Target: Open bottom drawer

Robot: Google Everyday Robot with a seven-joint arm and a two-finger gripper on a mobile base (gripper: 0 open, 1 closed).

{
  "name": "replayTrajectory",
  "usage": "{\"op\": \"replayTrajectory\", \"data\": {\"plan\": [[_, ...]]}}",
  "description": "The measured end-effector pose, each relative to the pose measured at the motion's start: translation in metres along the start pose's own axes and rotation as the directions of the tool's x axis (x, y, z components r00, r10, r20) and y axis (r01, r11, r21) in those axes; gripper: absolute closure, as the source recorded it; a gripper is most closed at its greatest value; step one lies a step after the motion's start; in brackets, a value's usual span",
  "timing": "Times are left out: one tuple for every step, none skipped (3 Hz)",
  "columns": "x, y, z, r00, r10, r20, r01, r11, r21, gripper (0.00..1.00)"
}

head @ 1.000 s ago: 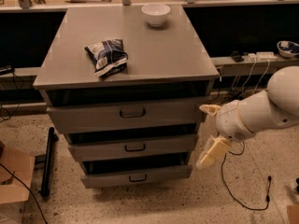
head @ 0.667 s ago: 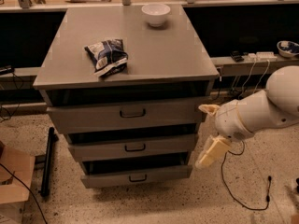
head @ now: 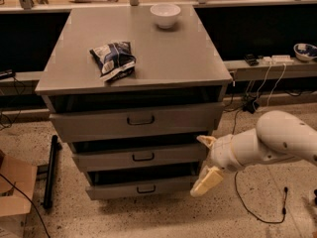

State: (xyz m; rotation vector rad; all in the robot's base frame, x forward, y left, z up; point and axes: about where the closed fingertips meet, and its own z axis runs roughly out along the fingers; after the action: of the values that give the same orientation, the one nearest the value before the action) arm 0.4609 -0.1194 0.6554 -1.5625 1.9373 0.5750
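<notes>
The gripper (head: 207, 161) sits right of lower centre, just beside the right edge of the cabinet (head: 163, 58). Its jaws are spread wide and hold nothing. The bottom drawer (head: 119, 190) is at lower centre, the lowest of three fronts. Nothing touches its handle (head: 146, 189). A bowl (head: 165, 15) and a bag (head: 114, 58) rest on the cabinet top.

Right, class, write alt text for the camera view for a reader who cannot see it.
A robot's gripper, jaws open, hovers at the right edge of a grey three-drawer cabinet, close to the bottom drawer but away from its centre handle. A snack bag and a white bowl sit on top.
</notes>
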Motion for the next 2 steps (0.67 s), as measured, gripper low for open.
{"op": "replayTrajectory", "data": {"plan": [[0.039,0.002,0.039,0.995,0.057,0.079,-0.055,0.9981,-0.027,0.0],[0.098,0.001,0.082,0.973,0.147,0.179,-0.135,0.9876,-0.08,0.0]]}}
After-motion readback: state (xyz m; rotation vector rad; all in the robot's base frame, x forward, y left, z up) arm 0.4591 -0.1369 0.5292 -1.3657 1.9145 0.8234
